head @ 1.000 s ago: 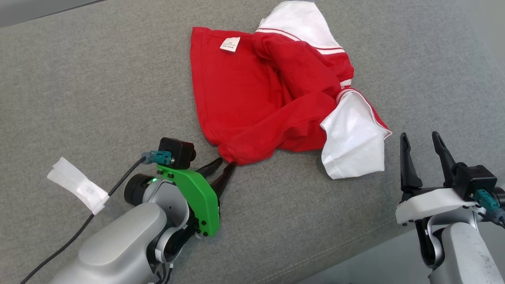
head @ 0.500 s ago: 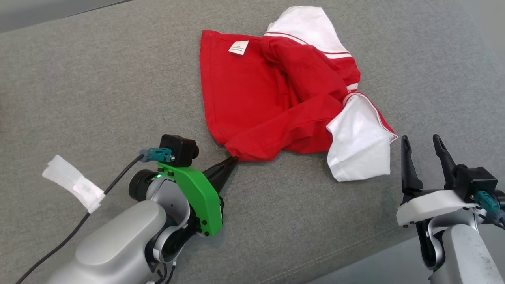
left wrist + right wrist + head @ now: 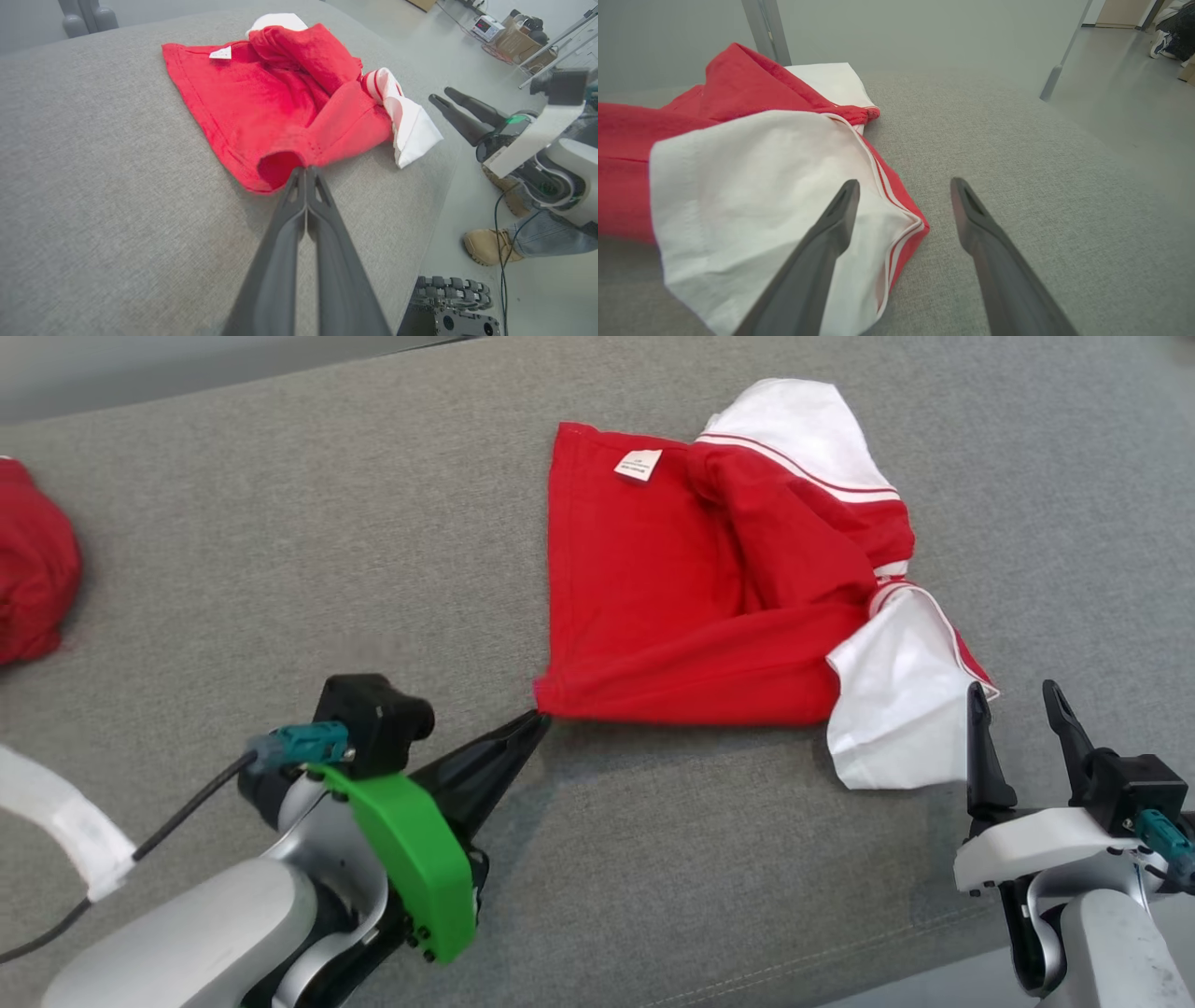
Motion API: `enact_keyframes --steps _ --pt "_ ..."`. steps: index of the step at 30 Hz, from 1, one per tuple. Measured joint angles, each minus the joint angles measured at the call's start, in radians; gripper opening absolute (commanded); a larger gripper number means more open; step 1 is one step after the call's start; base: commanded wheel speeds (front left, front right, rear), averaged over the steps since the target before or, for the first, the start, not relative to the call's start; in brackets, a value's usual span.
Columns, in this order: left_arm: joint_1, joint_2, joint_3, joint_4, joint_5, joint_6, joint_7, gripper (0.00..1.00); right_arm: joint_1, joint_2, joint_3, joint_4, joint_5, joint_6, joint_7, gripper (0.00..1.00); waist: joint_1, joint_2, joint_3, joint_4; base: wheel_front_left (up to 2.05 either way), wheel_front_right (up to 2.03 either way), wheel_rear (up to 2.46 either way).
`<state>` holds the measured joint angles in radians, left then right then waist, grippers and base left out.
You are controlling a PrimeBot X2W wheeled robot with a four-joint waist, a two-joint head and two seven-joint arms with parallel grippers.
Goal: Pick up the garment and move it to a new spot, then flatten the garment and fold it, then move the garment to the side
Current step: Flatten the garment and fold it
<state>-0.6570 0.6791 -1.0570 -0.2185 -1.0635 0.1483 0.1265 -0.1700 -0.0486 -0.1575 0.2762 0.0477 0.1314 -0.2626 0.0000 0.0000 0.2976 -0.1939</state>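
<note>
Red and white cloth, the garment [image 3: 709, 607], lay crumpled on the grey upholstered surface [image 3: 280, 569], in the right half of the head view. Its red body was partly spread, with thick folds on the right side. One white sleeve [image 3: 896, 709] pointed toward the robot.

Near the far hem a small white label [image 3: 639, 465] was sewn on the red cloth. It carried some dark print, but the letters were too small to read.

The left gripper [image 3: 537, 717] had its two dark fingers pressed together, and they pinched the near left corner of the garment. In the left wrist view the tips met on a rolled red fold.

The right gripper [image 3: 1013, 688] had its fingers spread apart and held nothing. It stood just beside the white sleeve; I cannot tell if it touched the sleeve.

Another red bundle [image 3: 33, 569] lay at the left edge, well apart from the garment. A tan boot [image 3: 490, 247] of a person stood on the floor.
</note>
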Motion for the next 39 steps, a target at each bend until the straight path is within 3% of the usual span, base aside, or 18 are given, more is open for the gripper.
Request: enact_keyframes --steps 4,8,18,19,20,21,30,35,39 --pt "0.041 0.088 -0.015 -0.106 0.021 0.042 0.021 0.00 0.004 0.000 -0.006 -0.001 -0.008 0.000 0.000 1.00 0.0000 0.0000 -0.010 0.038 0.00 0.00 0.00" --pt "0.128 0.099 -0.042 -0.120 0.008 0.070 0.001 0.00 0.003 0.000 -0.007 -0.002 -0.017 0.000 0.000 1.00 0.0000 0.0000 -0.014 0.076 0.00 0.00 0.00" --pt "0.251 -0.043 -0.051 0.097 -0.049 0.032 -0.164 0.03 0.003 0.000 -0.016 -0.010 -0.061 0.000 0.000 1.00 0.0000 0.0000 -0.021 0.132 0.00 0.00 0.00" --pt "0.253 -0.049 -0.049 0.110 -0.048 0.031 -0.175 0.38 0.003 0.000 -0.017 -0.019 -0.063 0.000 0.000 1.00 0.0000 0.0000 -0.024 0.133 0.00 0.00 0.00" --pt "0.255 -0.056 -0.046 0.126 -0.046 0.031 -0.189 0.87 0.003 0.000 -0.016 -0.030 -0.066 0.000 0.000 1.00 0.0000 0.0000 -0.028 0.133 0.00 0.00 0.00" --pt "0.257 -0.061 -0.043 0.138 -0.045 0.036 -0.198 1.00 0.003 0.000 -0.016 -0.043 -0.069 0.000 0.000 1.00 0.0000 0.0000 -0.032 0.133 0.00 0.00 0.00" --pt "0.343 -0.065 0.012 0.205 -0.059 0.103 -0.313 1.00 0.051 0.000 0.009 -0.172 -0.108 0.000 0.002 1.00 0.0000 0.0000 -0.082 0.121 0.00 0.00 0.00" --pt "0.415 -0.058 0.105 0.219 -0.057 0.143 -0.378 1.00 0.100 0.000 0.002 -0.226 -0.112 0.000 0.024 1.00 0.0000 0.0000 -0.118 0.119 0.00 0.00 0.00" --pt "0.473 -0.071 0.221 0.217 0.011 0.157 -0.386 1.00 0.147 -0.001 -0.018 -0.232 -0.114 0.000 0.024 1.00 0.0000 0.0000 -0.148 0.123 0.00 0.00 0.00"
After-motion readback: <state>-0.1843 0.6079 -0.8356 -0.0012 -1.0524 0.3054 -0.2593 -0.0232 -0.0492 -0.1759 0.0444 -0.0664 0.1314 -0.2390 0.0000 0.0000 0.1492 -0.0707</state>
